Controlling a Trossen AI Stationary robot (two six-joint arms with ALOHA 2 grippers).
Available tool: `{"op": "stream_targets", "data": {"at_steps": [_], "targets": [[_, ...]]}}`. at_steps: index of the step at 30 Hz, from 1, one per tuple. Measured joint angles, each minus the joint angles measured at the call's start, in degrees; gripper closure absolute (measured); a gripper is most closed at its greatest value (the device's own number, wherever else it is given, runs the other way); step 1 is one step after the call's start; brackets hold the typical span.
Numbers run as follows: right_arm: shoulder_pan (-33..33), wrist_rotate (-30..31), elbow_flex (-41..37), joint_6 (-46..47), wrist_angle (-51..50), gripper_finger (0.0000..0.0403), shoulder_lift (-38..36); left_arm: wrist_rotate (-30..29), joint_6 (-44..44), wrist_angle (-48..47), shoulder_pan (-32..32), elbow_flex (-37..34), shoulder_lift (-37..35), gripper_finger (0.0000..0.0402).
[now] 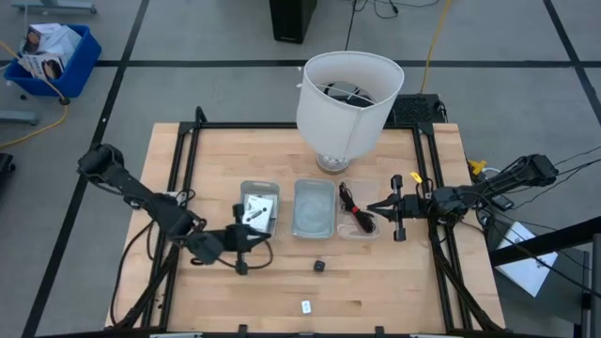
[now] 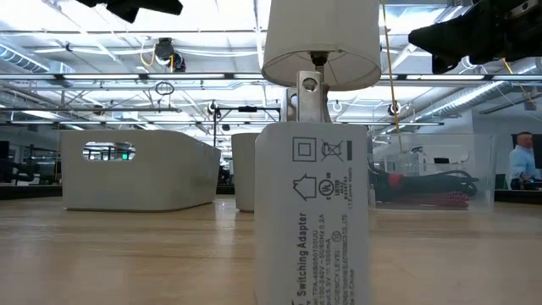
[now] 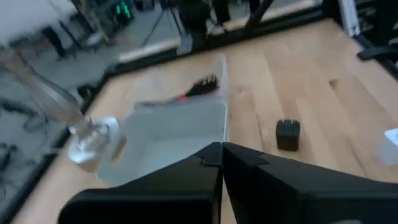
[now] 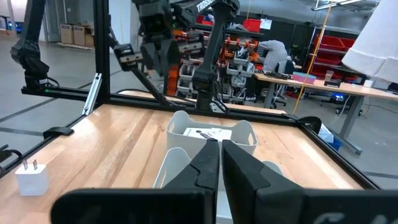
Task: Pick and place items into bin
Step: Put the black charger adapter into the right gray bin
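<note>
Two grey bins and one clear bin stand in a row mid-table. The left bin [image 1: 259, 207] holds white packets [image 4: 208, 132]. The middle bin [image 1: 314, 208] has nothing showing in it. The right bin [image 1: 358, 212] holds a black coiled cable [image 1: 361, 218] with red on it [image 3: 181, 97]. A tiny black cube [image 1: 319, 267] and a tiny white piece [image 1: 306, 306] rest on the wood near the front edge. My left gripper [image 1: 267, 246] is shut on nothing, just in front of the left bin. My right gripper [image 1: 372, 207] is shut on nothing, beside the right bin.
A big white lampshade [image 1: 347, 99] on a glass base [image 1: 331, 161] stands behind the bins. Black frame rails [image 1: 184, 160] run along the table's left and right edges. Bare wood lies in front of the bins around the cube and the white piece.
</note>
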Motion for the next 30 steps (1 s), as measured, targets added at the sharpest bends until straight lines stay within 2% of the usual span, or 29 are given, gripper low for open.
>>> {"op": "stream_targets", "data": {"at_steps": [4, 8, 11, 16, 20, 25, 30], "targets": [[0.0, 0.0, 0.0, 0.0, 0.7, 0.0383, 0.9, 2.4, 2.3, 9.0, 1.9, -8.8, -6.5, 0.0397], [0.0, 0.0, 0.0, -0.3, 0.6, 0.0376, 2.0, 7.2, 4.1, 27.6, 3.8, -21.7, -14.4, 0.0398], [0.0, -1.6, 0.0, -0.7, 0.5, 0.0369, 3.5, 10.3, 5.8, 41.2, 3.8, -28.4, -16.7, 0.0399], [0.0, -4.8, 0.2, -1.4, 1.5, 0.0347, 7.6, 4.2, 7.0, 39.2, 3.4, -31.3, -17.5, 0.0399], [0.1, -5.0, 3.9, -0.6, 1.7, 0.0307, 13.8, 3.4, 7.6, 38.4, 4.0, -31.9, -17.5, 0.0392], [2.3, -6.0, 12.9, -1.4, -0.4, 0.0242, 25.5, 3.4, 7.6, 36.4, 4.0, -31.9, -17.5, 0.0390], [5.1, -6.3, 23.6, -1.9, -9.0, 0.0192, 36.4, 3.4, 6.2, 35.0, 4.0, -31.9, -17.5, 0.0398]]}}
